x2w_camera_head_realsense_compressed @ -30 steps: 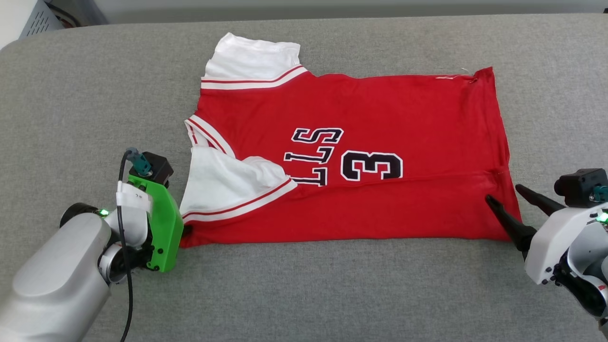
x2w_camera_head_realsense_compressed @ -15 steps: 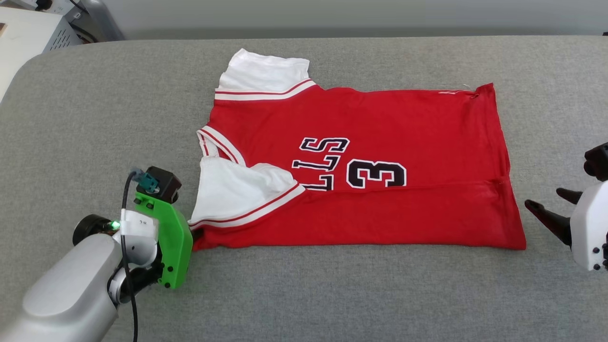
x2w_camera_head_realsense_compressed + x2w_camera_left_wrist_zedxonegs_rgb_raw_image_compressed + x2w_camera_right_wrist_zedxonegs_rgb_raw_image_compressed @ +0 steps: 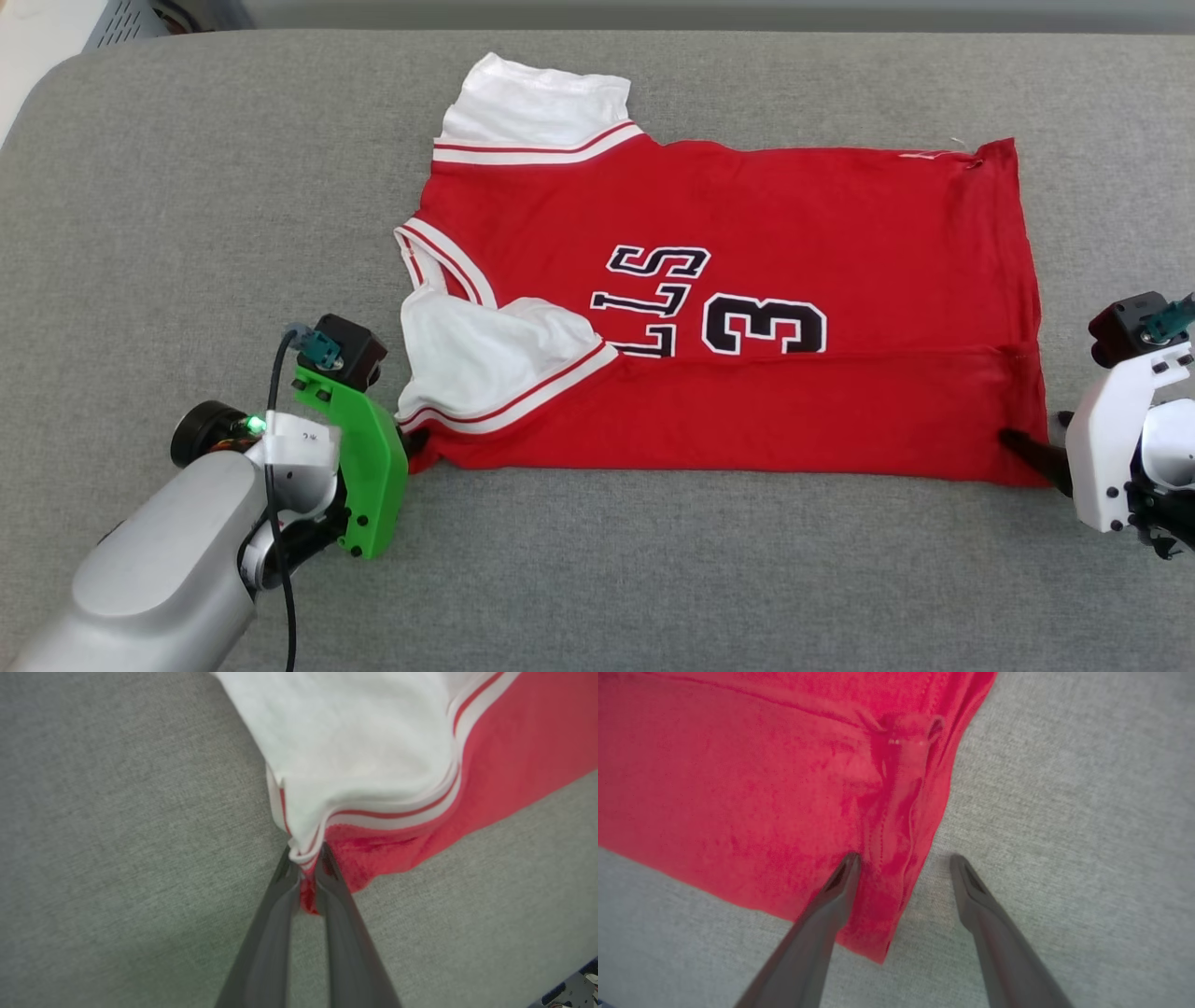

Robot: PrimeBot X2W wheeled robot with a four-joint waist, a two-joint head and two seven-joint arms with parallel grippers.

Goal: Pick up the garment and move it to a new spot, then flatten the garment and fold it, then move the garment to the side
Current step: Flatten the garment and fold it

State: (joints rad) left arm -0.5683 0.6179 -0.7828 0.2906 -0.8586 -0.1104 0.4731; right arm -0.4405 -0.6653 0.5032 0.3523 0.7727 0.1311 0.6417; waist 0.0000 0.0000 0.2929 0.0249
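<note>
Garment, a red jersey T-shirt with white sleeves, is laid flat and sideways near the middle of a wide grey padded surface, neck to the robot's left and hem to its right. A strip along the near long edge appears to have been folded over once, with the near sleeve lying on top of the red cloth and the far sleeve spread out beyond. A black number "3" is printed on the chest.

At the near neck-side corner, the left gripper is seen with its fingers pressed together on the cloth where the striped sleeve trim meets the red edge. At the near hem corner, the right gripper is held with its fingers wide apart, one resting on the red cloth and the other over the bare grey surface, so the side edge is straddled but not pinched.

Folding is judged to be the step in hand. Next, the right fingers would need to be closed on the hem corner, after which both corners could be lifted together and carried toward the far edge.
</note>
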